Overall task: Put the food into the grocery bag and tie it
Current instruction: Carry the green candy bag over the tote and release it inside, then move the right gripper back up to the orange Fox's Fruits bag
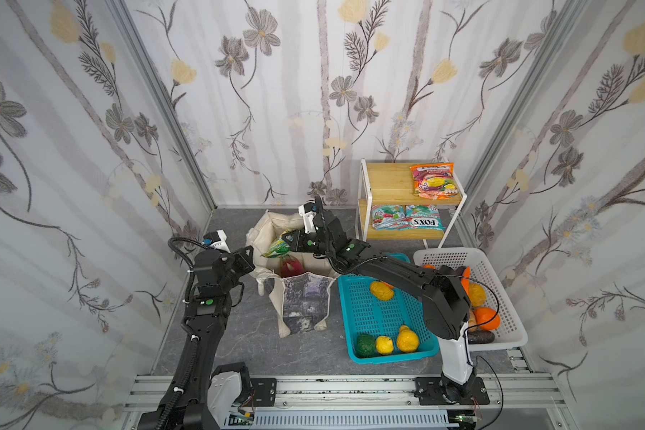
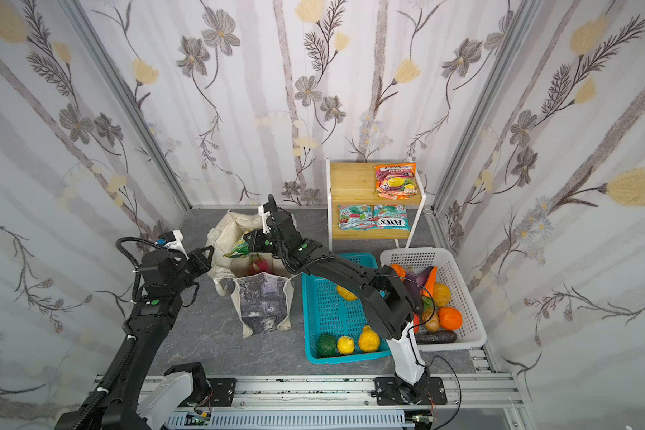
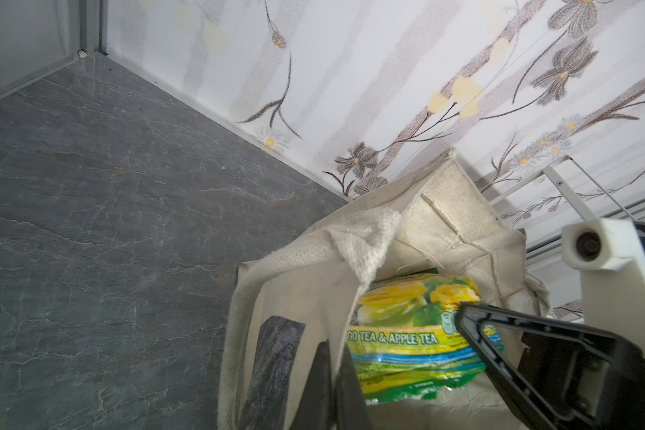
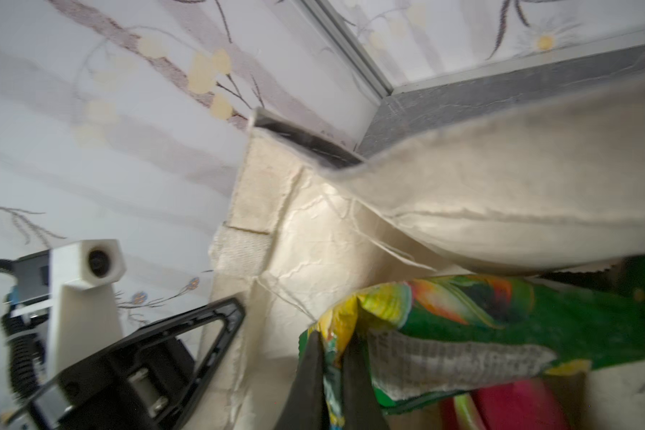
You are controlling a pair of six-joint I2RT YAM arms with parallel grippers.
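Note:
The cream grocery bag (image 1: 306, 298) (image 2: 263, 298) stands open on the grey floor, its dark printed panel facing front. My left gripper (image 1: 252, 257) (image 3: 335, 353) is shut on the bag's left rim cloth (image 3: 287, 268). Over the bag's mouth, my right gripper (image 1: 289, 238) (image 4: 334, 340) is shut on the edge of a green-yellow snack packet (image 1: 276, 247) (image 3: 399, 327) (image 4: 481, 309), which hangs partly inside. A pink fruit (image 1: 290, 267) (image 4: 511, 405) lies in the bag below it.
A teal basket (image 1: 373, 316) right of the bag holds yellow fruits (image 1: 406, 340) and a green one (image 1: 365, 344). A white basket (image 1: 444, 257) further right holds orange and purple vegetables. A wooden shelf (image 1: 388, 178) behind carries three snack packets (image 1: 434, 180).

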